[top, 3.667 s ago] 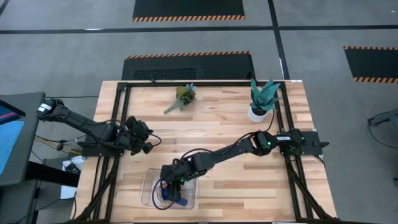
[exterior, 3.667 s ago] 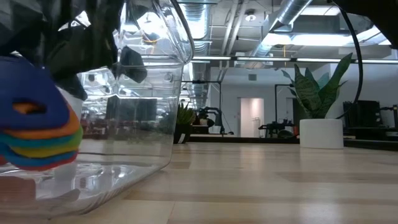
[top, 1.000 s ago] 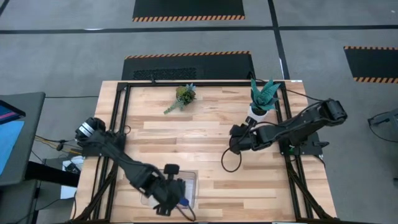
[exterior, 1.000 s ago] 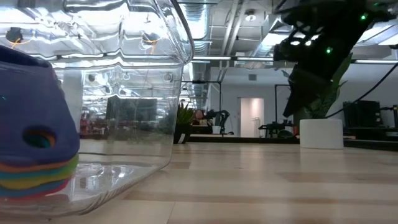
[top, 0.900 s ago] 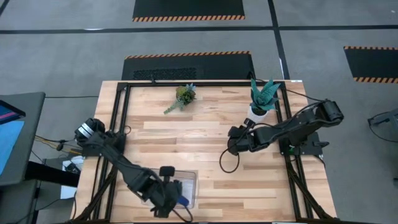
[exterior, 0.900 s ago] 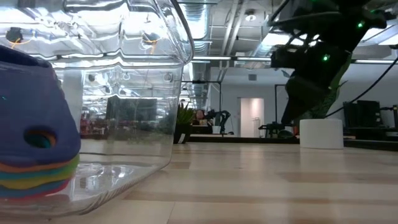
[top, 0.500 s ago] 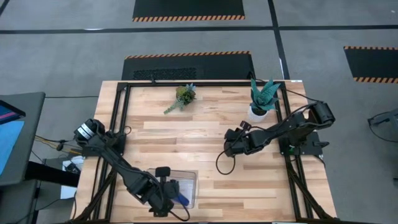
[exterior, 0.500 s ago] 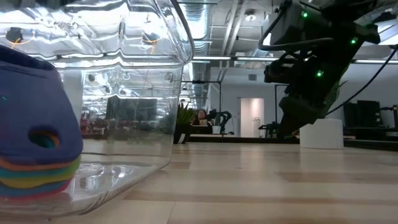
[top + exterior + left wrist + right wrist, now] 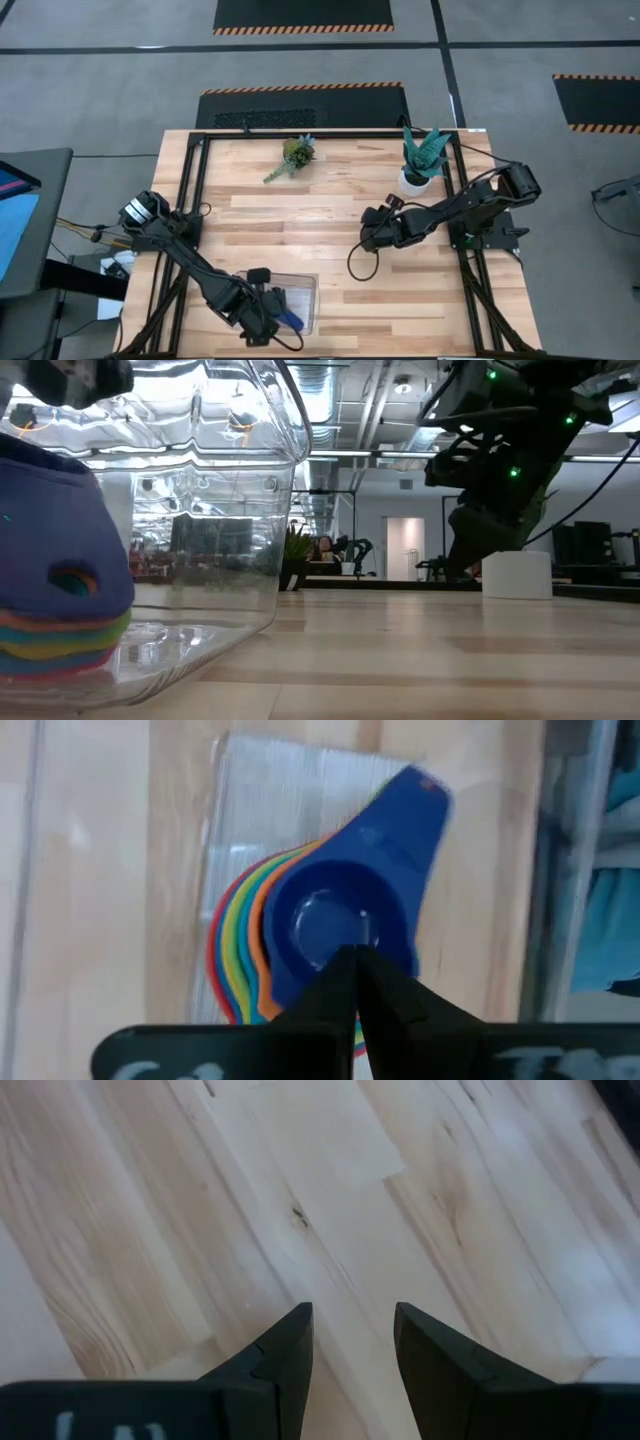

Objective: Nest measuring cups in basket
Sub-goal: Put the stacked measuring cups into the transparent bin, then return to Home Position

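The measuring cups sit nested in one stack (image 9: 300, 930) inside the clear basket (image 9: 303, 285) at the table's near edge. The dark blue cup (image 9: 340, 920) is on top, its handle (image 9: 410, 810) sticking out, with red, yellow, green and orange rims showing below it. The low view shows the stack (image 9: 55, 610) resting on the basket's floor. My left gripper (image 9: 355, 960) is shut, pointing down over the dark blue cup's bowl. My right gripper (image 9: 350, 1335) is open over bare wood right of the table's centre (image 9: 368, 238), holding nothing. My left gripper stands with its shut fingertips over the bowl of the dark blue cup (image 9: 325, 925), coming from above. I cannot tell whether they touch it.
A small green plant (image 9: 293, 155) lies at the far middle of the table. A potted plant in a white pot (image 9: 418, 170) stands at the far right, also in the low view (image 9: 515, 575). Black frame rails (image 9: 195, 200) run along the table's sides.
My left gripper has moved over the basket, toward the table's near edge, and rolled about its own axis. My right gripper has sunk toward the table and moved well toward the far right, staying open.
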`<state>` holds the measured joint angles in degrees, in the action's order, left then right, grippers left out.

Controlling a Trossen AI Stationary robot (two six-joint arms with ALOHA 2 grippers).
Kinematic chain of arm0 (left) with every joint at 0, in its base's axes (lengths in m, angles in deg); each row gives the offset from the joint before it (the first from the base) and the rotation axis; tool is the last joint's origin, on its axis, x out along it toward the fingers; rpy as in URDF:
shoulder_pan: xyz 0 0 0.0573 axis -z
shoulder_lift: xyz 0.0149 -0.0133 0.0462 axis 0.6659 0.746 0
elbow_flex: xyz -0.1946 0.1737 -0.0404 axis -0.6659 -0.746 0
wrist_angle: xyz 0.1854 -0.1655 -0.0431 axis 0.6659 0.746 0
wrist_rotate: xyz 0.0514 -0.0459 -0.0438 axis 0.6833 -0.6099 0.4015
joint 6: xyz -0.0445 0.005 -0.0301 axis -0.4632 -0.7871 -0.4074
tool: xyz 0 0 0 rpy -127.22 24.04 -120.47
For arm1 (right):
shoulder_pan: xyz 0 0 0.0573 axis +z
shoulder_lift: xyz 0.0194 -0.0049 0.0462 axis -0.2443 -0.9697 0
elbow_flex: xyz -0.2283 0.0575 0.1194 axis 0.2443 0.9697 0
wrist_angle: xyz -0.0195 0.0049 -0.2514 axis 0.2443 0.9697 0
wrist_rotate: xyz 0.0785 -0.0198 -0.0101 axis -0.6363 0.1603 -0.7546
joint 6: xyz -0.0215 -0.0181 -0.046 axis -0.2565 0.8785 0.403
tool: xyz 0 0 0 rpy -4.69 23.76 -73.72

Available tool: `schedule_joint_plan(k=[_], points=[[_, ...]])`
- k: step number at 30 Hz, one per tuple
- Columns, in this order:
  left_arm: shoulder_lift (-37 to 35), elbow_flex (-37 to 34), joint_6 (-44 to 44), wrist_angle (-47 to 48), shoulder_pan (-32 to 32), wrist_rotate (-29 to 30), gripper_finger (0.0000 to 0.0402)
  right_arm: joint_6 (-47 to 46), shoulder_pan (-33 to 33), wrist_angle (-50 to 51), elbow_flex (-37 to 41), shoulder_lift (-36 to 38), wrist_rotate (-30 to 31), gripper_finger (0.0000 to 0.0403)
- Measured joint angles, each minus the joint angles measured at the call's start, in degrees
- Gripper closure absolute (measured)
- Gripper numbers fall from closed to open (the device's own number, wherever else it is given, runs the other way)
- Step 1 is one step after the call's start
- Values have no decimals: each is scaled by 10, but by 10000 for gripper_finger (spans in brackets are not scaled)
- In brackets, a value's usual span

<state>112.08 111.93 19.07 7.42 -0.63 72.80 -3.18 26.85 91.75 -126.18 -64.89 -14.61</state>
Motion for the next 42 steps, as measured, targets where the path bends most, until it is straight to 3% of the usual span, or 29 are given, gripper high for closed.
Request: schedule_joint_plan(k=[16, 23, 25, 28, 30, 33, 35, 38, 42], points=[[-18, 3, -3, 53, 0, 12, 401, 0, 0, -15, 0, 7, -1, 240], [-48, 36, -20, 173, 3, 68, 401, 3, 0, -19, 0, 7, -11, 240], [-57, 39, -21, 188, 3, 73, 401, 42, 4, -11, 0, 7, -22, 240], [-70, 47, -5, 243, 0, 60, 401, 156, 2, 16, -10, 7, -16, 240], [-76, 63, 6, 301, -5, 22, 401, 168, 1, 43, -27, 7, -9, 240], [-84, 86, -27, 408, -10, 29, 401, 142, -1, 104, -64, 7, -13, 240], [-103, 86, 11, 389, -15, 29, 401, 114, -1, 132, -91, 7, -9, 240], [-134, 82, 80, 378, -16, -17, 401, 129, -1, 137, -129, 8, 2, 240], [-162, 78, 36, 397, -14, -20, 401, 225, -1, 127, -146, 20, -84, 240]])
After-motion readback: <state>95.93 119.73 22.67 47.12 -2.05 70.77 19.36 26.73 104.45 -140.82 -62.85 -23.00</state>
